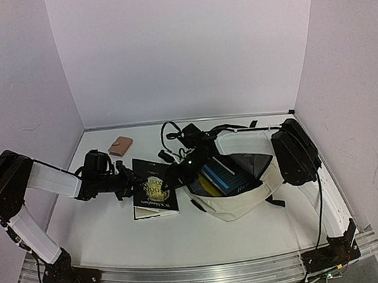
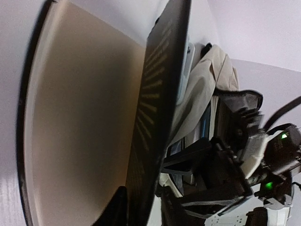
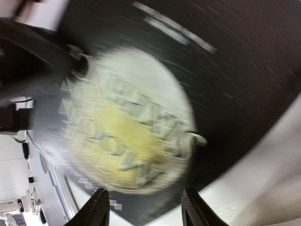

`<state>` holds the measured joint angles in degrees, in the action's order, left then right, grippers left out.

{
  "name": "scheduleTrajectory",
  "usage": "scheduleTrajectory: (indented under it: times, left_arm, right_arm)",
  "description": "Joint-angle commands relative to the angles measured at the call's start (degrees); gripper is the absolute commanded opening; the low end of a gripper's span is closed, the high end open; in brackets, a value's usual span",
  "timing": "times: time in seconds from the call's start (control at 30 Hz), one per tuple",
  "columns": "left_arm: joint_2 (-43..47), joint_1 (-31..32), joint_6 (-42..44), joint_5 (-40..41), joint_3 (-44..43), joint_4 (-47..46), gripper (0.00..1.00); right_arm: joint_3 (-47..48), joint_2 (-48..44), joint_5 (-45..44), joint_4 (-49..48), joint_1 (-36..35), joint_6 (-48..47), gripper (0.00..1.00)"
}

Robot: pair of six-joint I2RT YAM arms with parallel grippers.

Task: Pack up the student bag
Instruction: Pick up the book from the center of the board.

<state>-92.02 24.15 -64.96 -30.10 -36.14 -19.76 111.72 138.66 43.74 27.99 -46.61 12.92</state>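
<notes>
The cream student bag (image 1: 239, 204) lies open at centre right, with a blue book (image 1: 223, 175) and something yellow inside. A black book (image 1: 155, 187) with a round pale moon emblem lies just left of the bag. My left gripper (image 1: 128, 181) is at the book's left edge. In the left wrist view my left gripper (image 2: 143, 212) is shut on the black book (image 2: 157, 108), seen edge-on, with the bag (image 2: 207, 80) behind. My right gripper (image 1: 177, 173) reaches over the bag to the book. In the right wrist view my right gripper (image 3: 146, 207) is open just above the book's emblem (image 3: 127, 127).
A small pink-brown wallet (image 1: 120, 146) lies at the back left. Black straps and cables (image 1: 174, 133) trail behind the bag. White walls close in the table on three sides.
</notes>
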Motion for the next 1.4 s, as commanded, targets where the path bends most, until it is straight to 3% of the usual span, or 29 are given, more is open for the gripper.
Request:
scheduleTrajectory:
  times: [0.0, 0.23, 0.37, 0.53, 0.73, 0.93, 1.2, 1.37]
  left_arm:
    - [-2.97, 1.33, -1.76, -6.63, 0.07, -8.43, 0.30]
    - [0.51, 1.40, -1.76, -4.67, 1.81, -8.43, 0.01]
    - [5.33, 1.14, -0.45, -4.25, 0.70, -5.12, 0.00]
    - [9.58, 0.98, 1.62, -7.80, -1.75, -2.23, 0.00]
    - [12.26, 1.00, -0.65, -12.66, -3.97, -7.76, 0.00]
    - [9.82, 1.68, -3.65, -16.52, -9.11, -15.28, 0.00]
    - [4.52, 4.50, -6.71, -18.04, -13.36, -24.00, 0.00]
    - [5.37, 4.77, -6.01, -17.91, -15.41, -24.01, 0.00]
  right_arm:
    - [0.10, -6.08, 3.75, -5.23, -1.47, -0.81, 0.52]
    - [0.51, -6.93, 3.17, -5.02, -0.73, -0.96, 0.56]
    - [0.75, -9.45, 4.16, -4.68, 1.82, 0.55, 0.82]
    - [-1.45, -13.68, 6.88, -4.29, 5.92, 3.21, 0.98]
    - [-6.73, -15.92, 16.05, -3.07, 6.97, 4.07, 0.98]
    - [-8.15, -16.99, 19.66, -2.77, 6.97, 4.35, 0.97]
    - [-6.90, -17.99, 21.04, -3.01, 6.95, 6.04, 0.79]
    - [-10.31, -20.23, 15.87, -2.60, 8.47, 5.71, 0.96]
